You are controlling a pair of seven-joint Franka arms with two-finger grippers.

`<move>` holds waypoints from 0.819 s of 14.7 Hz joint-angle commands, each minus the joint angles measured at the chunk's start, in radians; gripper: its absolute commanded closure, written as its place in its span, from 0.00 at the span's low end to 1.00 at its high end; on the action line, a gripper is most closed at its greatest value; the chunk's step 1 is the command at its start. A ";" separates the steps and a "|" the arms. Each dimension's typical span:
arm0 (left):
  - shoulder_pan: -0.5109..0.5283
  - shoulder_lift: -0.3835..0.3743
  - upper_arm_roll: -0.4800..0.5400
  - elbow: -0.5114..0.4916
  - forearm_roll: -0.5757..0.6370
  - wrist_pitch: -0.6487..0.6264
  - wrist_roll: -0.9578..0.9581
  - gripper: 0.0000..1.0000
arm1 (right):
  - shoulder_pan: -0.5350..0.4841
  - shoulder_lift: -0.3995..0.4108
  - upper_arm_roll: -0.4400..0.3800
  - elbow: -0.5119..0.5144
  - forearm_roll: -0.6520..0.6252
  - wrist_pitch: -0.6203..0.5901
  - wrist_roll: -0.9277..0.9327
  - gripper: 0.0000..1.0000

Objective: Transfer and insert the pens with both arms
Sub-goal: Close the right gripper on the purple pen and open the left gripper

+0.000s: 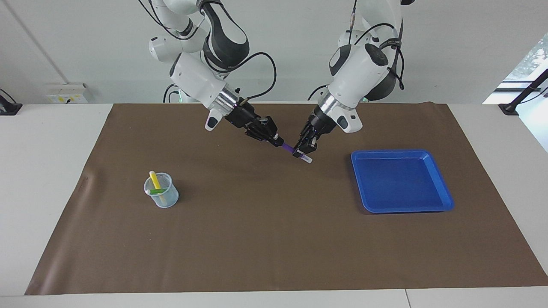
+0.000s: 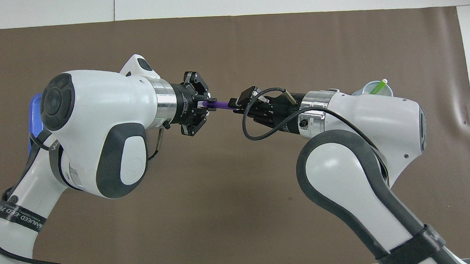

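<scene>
1. Over the middle of the brown mat (image 1: 274, 239), up in the air, the purple pen (image 1: 287, 148) is bridged between both claws, slanting down toward its pale end.
2. Left claw (image 1: 305, 149) is clenched on the pen near that pale end; right claw (image 1: 274, 139) is clenched on the upper purple part, so both have it at once.
3. By its look the pen is light, thin and stiff: it should not sag between the two grips, yet its smooth round barrel could twist or slip if pinched off-centre.
4. Best hold, I judge, is mid-barrel and square across it, leaving the lower end free for insertion.
5. With both claws clamped, any pull apart would strain a rigid stick; one must let go before the other carries it.
6. Yellow pen (image 1: 154, 180) and green pen (image 1: 157, 191) already stand in the clear cup (image 1: 165, 199) toward the right arm's end of the bench.
7. Blue tray (image 1: 441, 194) lies toward the left arm's end, holding no pens.
</scene>
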 commanded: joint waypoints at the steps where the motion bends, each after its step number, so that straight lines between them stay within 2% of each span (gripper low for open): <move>1: -0.018 -0.001 0.009 0.005 -0.016 -0.021 0.012 1.00 | -0.009 -0.007 0.007 -0.002 0.016 0.008 0.009 1.00; 2: -0.018 -0.001 0.009 0.005 -0.014 -0.016 0.013 0.72 | -0.010 -0.007 0.007 -0.002 0.016 0.006 0.007 1.00; 3: -0.019 -0.001 0.009 0.005 -0.008 -0.007 0.017 0.04 | -0.012 -0.007 0.006 -0.002 0.016 0.002 0.007 1.00; 4: -0.019 -0.001 0.011 0.002 -0.004 -0.007 0.021 0.00 | -0.015 -0.007 0.006 -0.002 0.013 -0.003 0.003 1.00; 7: -0.002 -0.025 0.017 -0.050 0.001 -0.013 0.183 0.00 | -0.068 -0.013 0.001 0.007 -0.057 -0.064 -0.045 1.00; 9: 0.044 -0.042 0.020 -0.090 0.001 -0.010 0.298 0.00 | -0.154 -0.019 0.000 0.043 -0.242 -0.199 -0.051 1.00; 11: 0.103 -0.050 0.020 -0.122 0.003 -0.007 0.399 0.00 | -0.240 -0.007 0.003 0.144 -0.539 -0.404 -0.076 1.00; 12: 0.136 -0.059 0.022 -0.146 0.003 -0.007 0.512 0.00 | -0.269 -0.002 0.003 0.195 -0.639 -0.488 -0.132 1.00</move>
